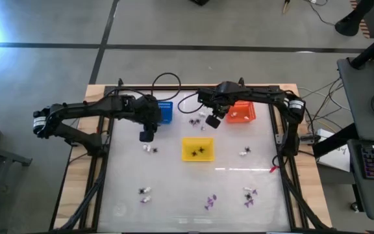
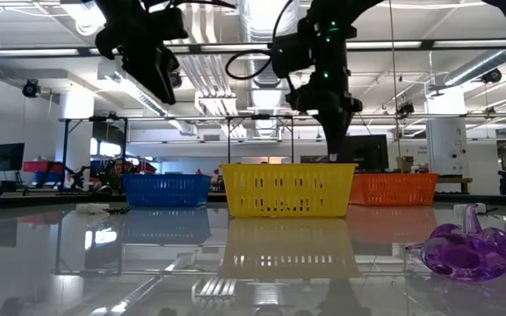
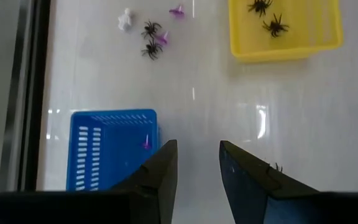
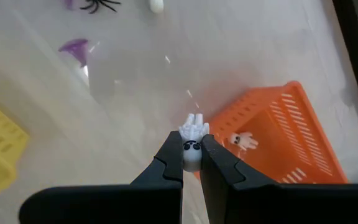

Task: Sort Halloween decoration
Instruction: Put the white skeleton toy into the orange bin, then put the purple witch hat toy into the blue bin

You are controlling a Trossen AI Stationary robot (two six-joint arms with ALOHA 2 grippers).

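the right wrist view shows what the others hide: the right gripper [image 4: 191, 155] is clamped on a small white trinket [image 4: 191, 149] with dark eyes, held above the near edge of the orange basket [image 4: 291, 137], where another white trinket [image 4: 244, 140] already lies. the left wrist view shows the left gripper [image 3: 197, 165] with its fingers apart and nothing between them, above the glossy table [image 3: 197, 81] just beside the blue basket [image 3: 114, 146], which holds one tiny purple piece [image 3: 146, 143]. it also shows two black spiders [image 3: 267, 17] in the yellow basket [image 3: 284, 37]

from above, the left arm [image 1: 83, 114] reaches in from the left side with its wrist bent down beside the blue basket; the right arm [image 1: 265, 97] stretches across from the right side, its gripper pointing down between the blue and orange baskets. the low view shows the left gripper raised well above the basket rims, the right one only just above the yellow basket's rim

loose decoration is scattered about: a mixed cluster [image 1: 199, 119] between the blue and orange baskets, white and black pieces [image 1: 150, 149] left of the yellow basket, a white piece [image 1: 245, 152] to its right, and more white, black and purple ones [image 1: 210, 201] along the near edge. in the low view a purple trinket [image 2: 468, 250] lies close in front of the camera
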